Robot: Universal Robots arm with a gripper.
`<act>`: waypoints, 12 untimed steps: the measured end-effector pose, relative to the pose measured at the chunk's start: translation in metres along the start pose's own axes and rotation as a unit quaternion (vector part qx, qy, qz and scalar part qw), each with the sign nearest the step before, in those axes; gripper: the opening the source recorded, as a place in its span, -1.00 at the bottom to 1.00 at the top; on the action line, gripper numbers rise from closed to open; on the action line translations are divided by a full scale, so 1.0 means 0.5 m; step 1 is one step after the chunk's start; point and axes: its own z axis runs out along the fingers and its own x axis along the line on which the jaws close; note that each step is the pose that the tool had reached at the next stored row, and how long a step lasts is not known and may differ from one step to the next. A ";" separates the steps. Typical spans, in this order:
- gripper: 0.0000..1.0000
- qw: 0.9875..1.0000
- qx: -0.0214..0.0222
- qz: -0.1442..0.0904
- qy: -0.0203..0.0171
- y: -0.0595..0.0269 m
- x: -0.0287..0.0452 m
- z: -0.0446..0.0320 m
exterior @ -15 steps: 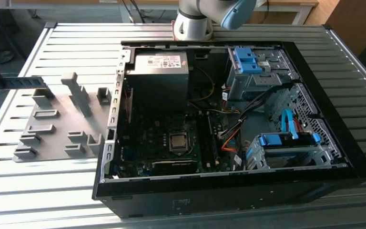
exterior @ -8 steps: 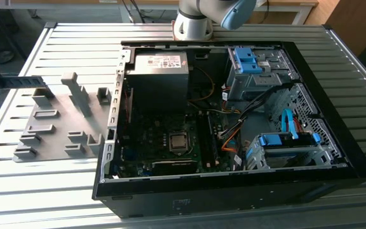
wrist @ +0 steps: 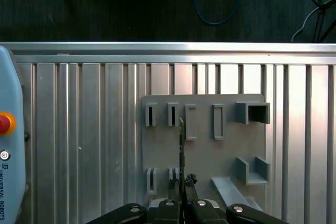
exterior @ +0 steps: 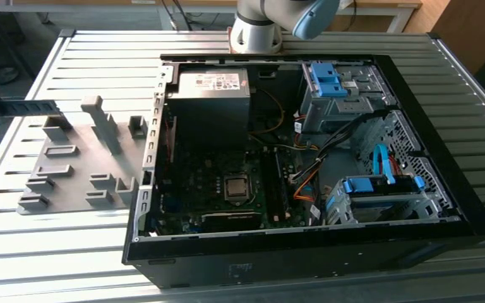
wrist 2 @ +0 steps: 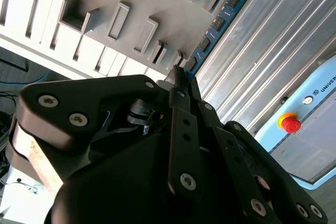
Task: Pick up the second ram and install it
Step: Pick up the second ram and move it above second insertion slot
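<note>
Grip: gripper [wrist: 182, 181] pinches one end of the second ram [wrist 2: 218, 22]
Setting: grey holder block [wrist: 202, 150] lies on slatted table [wrist: 79, 129]
Alongside: open computer case [exterior: 310, 262], just beside the block

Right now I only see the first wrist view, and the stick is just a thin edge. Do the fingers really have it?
Observer: Yes. In the second wrist view the fingers are shut on one end of the second ram, its chips showing.
Operator: Where is it?
Observer: In the exterior view it is held level near the grey holder's edge on the exterior view's left.
Operator: And the computer?
Observer: The open case lies at the exterior view's right of the holder.
</note>
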 end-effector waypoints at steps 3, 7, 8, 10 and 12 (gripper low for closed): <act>-0.72 1.000 0.000 0.000 0.000 0.000 0.000 -0.001; -0.72 1.000 0.000 0.000 0.000 0.000 0.000 -0.003; -0.72 1.000 0.000 0.000 0.000 0.000 0.000 -0.003; -0.72 1.000 0.000 0.000 0.000 0.000 0.000 -0.004; -0.72 1.000 0.000 0.000 0.000 0.000 0.000 -0.005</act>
